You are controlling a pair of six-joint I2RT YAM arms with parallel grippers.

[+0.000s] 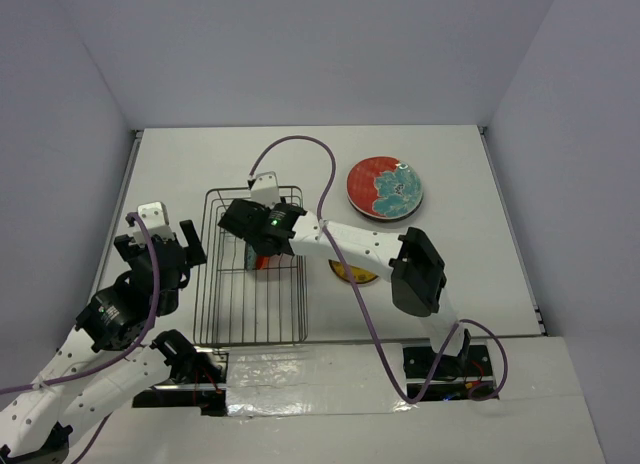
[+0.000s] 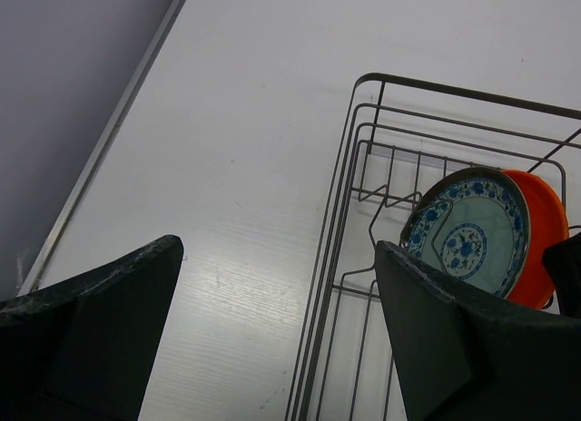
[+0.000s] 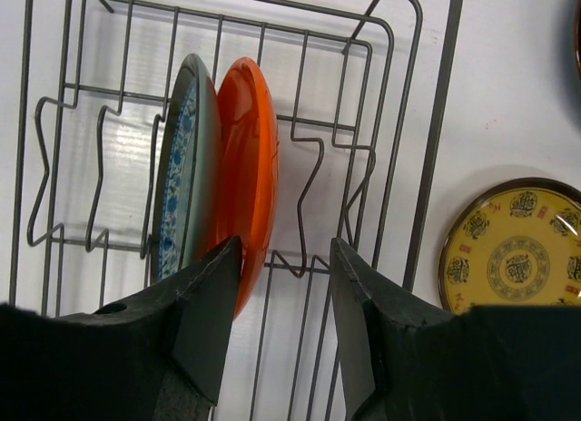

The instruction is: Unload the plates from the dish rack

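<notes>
The grey wire dish rack (image 1: pixel 215 284) lies left of centre. Two plates stand on edge in it, close together: a pale plate with blue flowers (image 3: pixel 186 167) and an orange plate (image 3: pixel 250 158). My right gripper (image 3: pixel 281 285) is open above the rack, its left finger in front of the orange plate's lower edge and its right finger over bare wires; it also shows in the top view (image 1: pixel 258 254). My left gripper (image 2: pixel 277 294) is open and empty over the table and the rack's left rim (image 2: pixel 363 149). The blue-flowered plate (image 2: pixel 472 235) and the orange one (image 2: pixel 536 230) show beyond it.
A red plate with teal flowers (image 1: pixel 385 188) lies flat on the table at the back right. A yellow plate (image 3: pixel 513 258) lies flat just right of the rack, partly under my right arm in the top view (image 1: pixel 352 274). Grey walls close in three sides.
</notes>
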